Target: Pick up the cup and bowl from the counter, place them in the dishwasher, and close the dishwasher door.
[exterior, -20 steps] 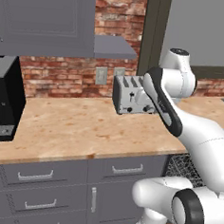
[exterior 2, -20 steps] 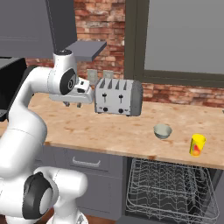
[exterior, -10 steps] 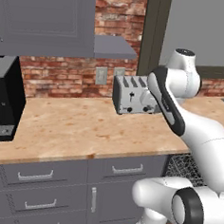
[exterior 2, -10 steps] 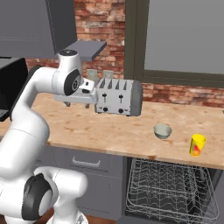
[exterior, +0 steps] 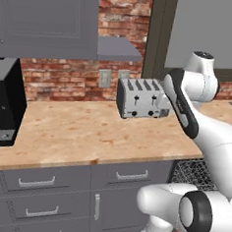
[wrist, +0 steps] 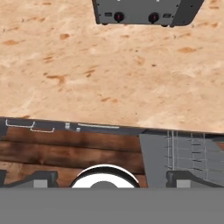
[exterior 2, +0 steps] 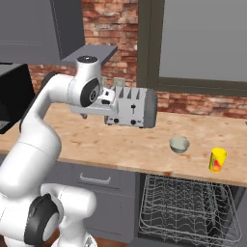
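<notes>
On the left of the counter (exterior: 87, 135) we see a black appliance (exterior: 5, 104), then a toaster (exterior: 141, 98) against the brick wall. In the right base view our arm (exterior 2: 62, 96) is raised beside the toaster; we cannot tell how far our gripper is open. Further right sit the bowl (exterior 2: 179, 144) and the yellow cup (exterior 2: 217, 159), apart, above the open dishwasher (exterior 2: 190, 207) with its rack pulled out.

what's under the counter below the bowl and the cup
Below the bowl and cup, the counter has the open dishwasher under it, its wire rack pulled out and bare as far as visible. The dark interior behind the rack is partly visible.
</notes>
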Controlling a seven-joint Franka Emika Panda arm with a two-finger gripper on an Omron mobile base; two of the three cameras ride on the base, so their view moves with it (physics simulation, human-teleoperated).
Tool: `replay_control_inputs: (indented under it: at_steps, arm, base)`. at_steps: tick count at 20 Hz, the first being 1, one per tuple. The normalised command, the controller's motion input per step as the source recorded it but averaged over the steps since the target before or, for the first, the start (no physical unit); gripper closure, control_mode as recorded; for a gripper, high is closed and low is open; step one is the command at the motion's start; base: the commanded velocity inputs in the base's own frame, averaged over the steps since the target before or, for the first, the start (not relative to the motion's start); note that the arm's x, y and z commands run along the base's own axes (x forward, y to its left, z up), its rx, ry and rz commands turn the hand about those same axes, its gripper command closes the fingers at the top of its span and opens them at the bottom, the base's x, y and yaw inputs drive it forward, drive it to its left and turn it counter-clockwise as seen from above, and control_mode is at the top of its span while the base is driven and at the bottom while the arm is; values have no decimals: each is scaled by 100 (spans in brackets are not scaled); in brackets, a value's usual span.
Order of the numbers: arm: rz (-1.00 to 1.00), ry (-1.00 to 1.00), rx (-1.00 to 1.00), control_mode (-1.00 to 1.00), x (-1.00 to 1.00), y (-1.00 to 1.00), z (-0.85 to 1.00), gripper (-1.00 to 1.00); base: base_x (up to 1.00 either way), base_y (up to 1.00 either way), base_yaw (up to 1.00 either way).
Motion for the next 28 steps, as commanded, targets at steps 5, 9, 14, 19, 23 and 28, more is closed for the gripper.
replay_control_inputs:
  at_steps: [5, 9, 14, 19, 23, 28]
  arm:
    - [0, 0, 0, -100, 0, -44, 0, -100]
    - [0, 0, 0, -100, 0, -48, 0, -100]
    - [0, 0, 0, -100, 0, -50, 0, -100]
    - [0, 0, 0, -100, 1, -50, -9, -100]
    - [0, 0, 0, -100, 1, -42, -26, -100]
    - [0, 0, 0, -100, 0, -39, -22, -100]
  base:
    - [0, 0, 0]
    - [0, 0, 0]
    - [0, 0, 0]
    - [0, 0, 0]
    - [0, 0, 0]
    - [0, 0, 0]
